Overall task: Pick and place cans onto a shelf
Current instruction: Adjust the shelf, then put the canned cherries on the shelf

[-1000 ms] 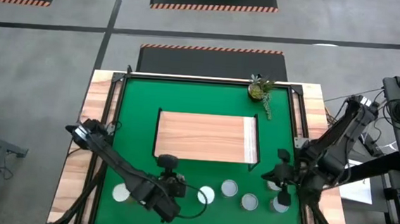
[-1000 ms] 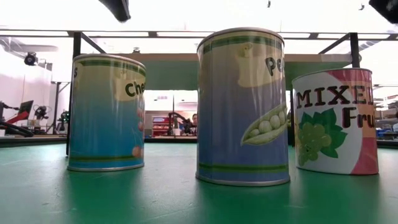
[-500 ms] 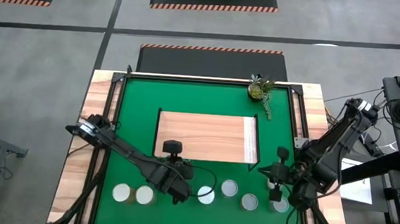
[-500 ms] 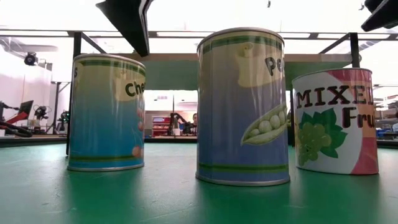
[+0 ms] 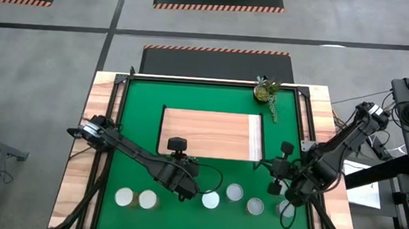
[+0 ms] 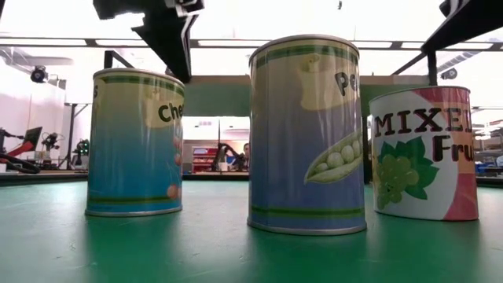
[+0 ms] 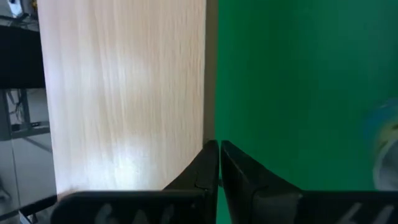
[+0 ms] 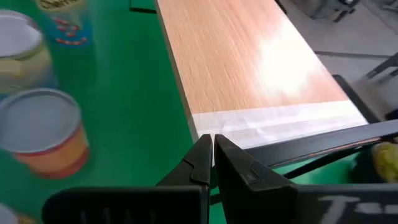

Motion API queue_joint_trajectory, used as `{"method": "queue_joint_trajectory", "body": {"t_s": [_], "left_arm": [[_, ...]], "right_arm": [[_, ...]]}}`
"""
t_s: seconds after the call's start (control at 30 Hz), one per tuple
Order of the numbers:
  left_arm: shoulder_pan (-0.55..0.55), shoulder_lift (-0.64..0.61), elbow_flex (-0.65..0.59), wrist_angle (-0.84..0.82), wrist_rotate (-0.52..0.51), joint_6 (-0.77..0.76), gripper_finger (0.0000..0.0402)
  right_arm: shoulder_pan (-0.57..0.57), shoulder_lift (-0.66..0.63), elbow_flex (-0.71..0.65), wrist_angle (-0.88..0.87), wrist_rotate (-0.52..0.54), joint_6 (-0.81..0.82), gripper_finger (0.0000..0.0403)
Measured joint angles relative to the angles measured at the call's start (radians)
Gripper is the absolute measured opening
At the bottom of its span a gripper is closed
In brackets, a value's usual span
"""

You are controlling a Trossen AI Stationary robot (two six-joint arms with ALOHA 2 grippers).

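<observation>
Several cans with shiny round tops stand in a row along the mat's near edge, among them a left pair [image 5: 135,198] and one in the middle [image 5: 234,193]. The shelf [image 5: 207,135], with a light wood top, lies mid-mat with nothing on it. My left gripper [image 5: 191,180] hovers between the shelf's near edge and the middle cans, shut and empty, its tips [image 7: 217,146] over that edge. My right gripper [image 5: 267,165] is by the shelf's right near corner, shut and empty, its tips [image 8: 211,142] above the shelf's taped end, with cans [image 8: 43,127] off to one side.
A small potted plant [image 5: 265,91] stands at the mat's far right corner. The table's pale wooden border [image 5: 97,157] frames the green mat. In the low view, three labelled cans [image 6: 306,134] fill the picture, with dark arm parts [image 6: 169,31] above them.
My left gripper has moved forward, from just behind the row of cans to the shelf's near edge. My right gripper has moved off the rightmost can toward the shelf's right corner. Both stayed shut.
</observation>
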Motion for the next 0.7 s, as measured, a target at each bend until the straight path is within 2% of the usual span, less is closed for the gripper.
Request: {"method": "queue_joint_trajectory", "body": {"t_s": [0.23,0.37,0.53,0.63,0.7], "left_arm": [[0.017,0.0,-0.016,0.0,0.001,0.0,0.0],[0.004,0.0,0.019,-0.002,0.019,-0.014,0.0],[-0.032,-0.002,0.132,0.012,0.174,-0.085,0.0],[-0.055,-0.003,0.2,0.025,0.283,-0.147,0.0],[-0.071,-0.004,0.231,0.025,0.315,-0.199,0.0]], "right_arm": [[-0.041,0.0,0.0,-0.025,0.0,-0.028,0.0009],[-0.027,-0.01,0.006,-0.025,-0.02,-0.028,0.0009],[0.039,-0.03,0.016,0.032,-0.014,-0.063,0.0009],[0.077,-0.034,0.016,0.111,0.032,-0.126,0.0009],[0.101,-0.033,0.016,0.168,0.063,-0.183,0.0009]]}}
